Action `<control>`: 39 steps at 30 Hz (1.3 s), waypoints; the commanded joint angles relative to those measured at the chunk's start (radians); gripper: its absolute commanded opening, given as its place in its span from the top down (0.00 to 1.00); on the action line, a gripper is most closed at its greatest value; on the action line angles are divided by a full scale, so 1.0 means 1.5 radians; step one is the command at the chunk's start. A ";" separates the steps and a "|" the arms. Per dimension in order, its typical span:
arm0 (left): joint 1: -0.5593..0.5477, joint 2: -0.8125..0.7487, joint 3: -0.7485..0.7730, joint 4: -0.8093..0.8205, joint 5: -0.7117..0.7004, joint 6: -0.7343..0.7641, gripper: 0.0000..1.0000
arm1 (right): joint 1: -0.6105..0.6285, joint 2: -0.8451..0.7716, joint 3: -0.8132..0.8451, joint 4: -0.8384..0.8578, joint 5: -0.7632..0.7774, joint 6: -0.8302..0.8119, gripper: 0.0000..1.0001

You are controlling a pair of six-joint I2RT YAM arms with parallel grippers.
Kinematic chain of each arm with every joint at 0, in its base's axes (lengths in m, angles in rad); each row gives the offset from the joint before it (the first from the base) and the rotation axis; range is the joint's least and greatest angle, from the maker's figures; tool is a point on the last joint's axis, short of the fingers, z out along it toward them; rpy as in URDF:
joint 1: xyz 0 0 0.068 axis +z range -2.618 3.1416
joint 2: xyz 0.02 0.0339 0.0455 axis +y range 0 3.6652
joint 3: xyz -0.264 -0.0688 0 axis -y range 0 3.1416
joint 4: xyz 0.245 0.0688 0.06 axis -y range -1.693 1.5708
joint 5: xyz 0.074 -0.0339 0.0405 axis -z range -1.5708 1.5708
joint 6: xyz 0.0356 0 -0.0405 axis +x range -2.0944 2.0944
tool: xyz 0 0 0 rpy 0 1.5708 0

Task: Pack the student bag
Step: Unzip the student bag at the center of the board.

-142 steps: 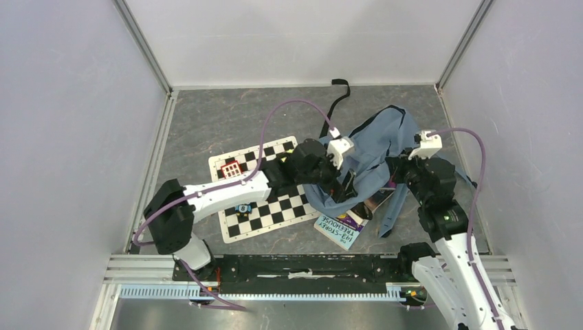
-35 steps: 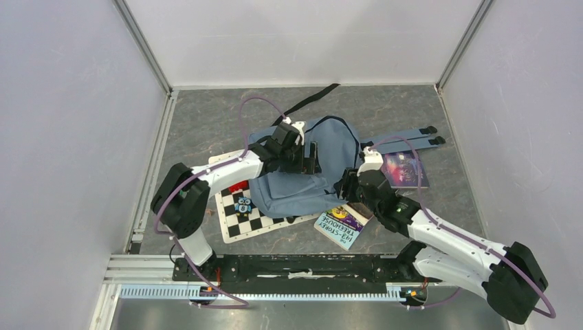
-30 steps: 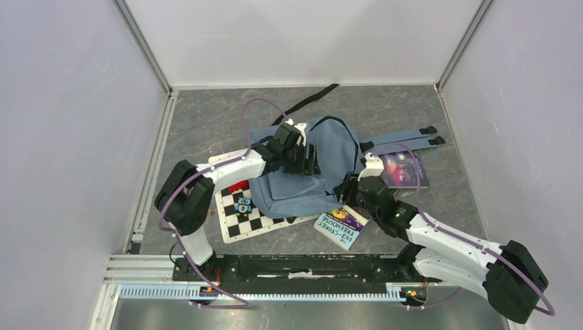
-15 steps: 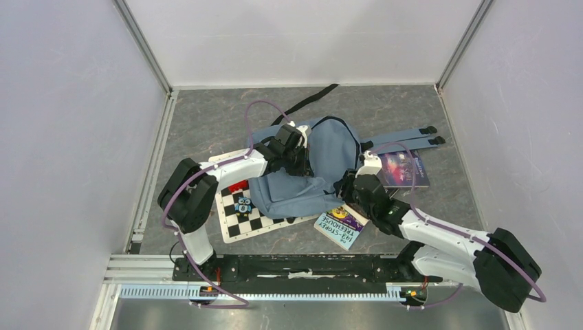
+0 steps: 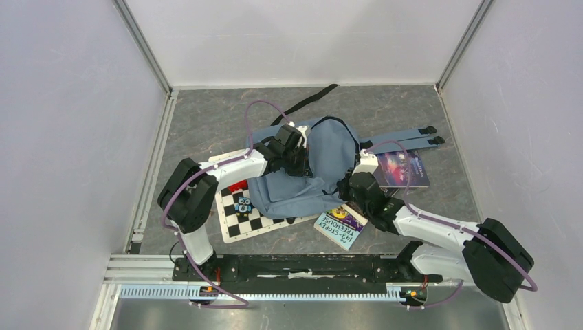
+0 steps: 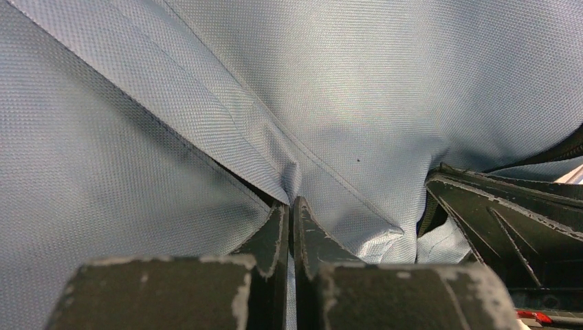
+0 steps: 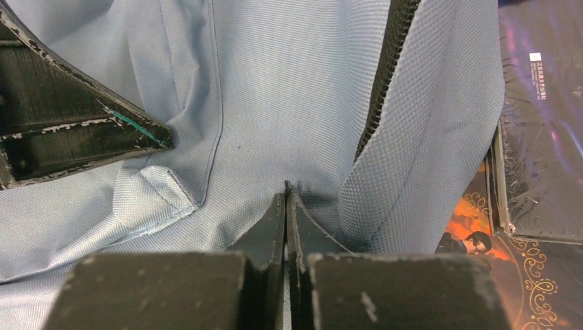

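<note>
The right claw (image 7: 286, 196) is pressed together, pinching a fold of the bag (image 5: 333, 144) on its near right side. Farther, the left claw (image 6: 291, 206) pinches the bag's fabric too. The bag lies at the tabletop (image 5: 206, 117) centre.

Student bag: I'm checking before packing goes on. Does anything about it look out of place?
Yes. The student bag lies flat and crumpled, draped over the right part of the chessboard rather than standing open. A teal book and a dark book lie outside it, and a black strap trails toward the far wall.
</note>
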 commanded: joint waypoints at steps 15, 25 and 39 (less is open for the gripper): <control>-0.002 -0.048 0.107 -0.165 -0.140 0.180 0.98 | 0.001 -0.175 0.033 -0.095 0.245 -0.203 1.00; -0.001 -0.056 0.141 -0.225 -0.234 0.273 0.98 | 0.000 -0.271 0.011 -0.139 0.349 -0.239 1.00; -0.107 -0.169 0.053 -0.147 -0.185 0.486 0.98 | -0.016 -0.217 0.073 -0.066 0.232 -0.356 1.00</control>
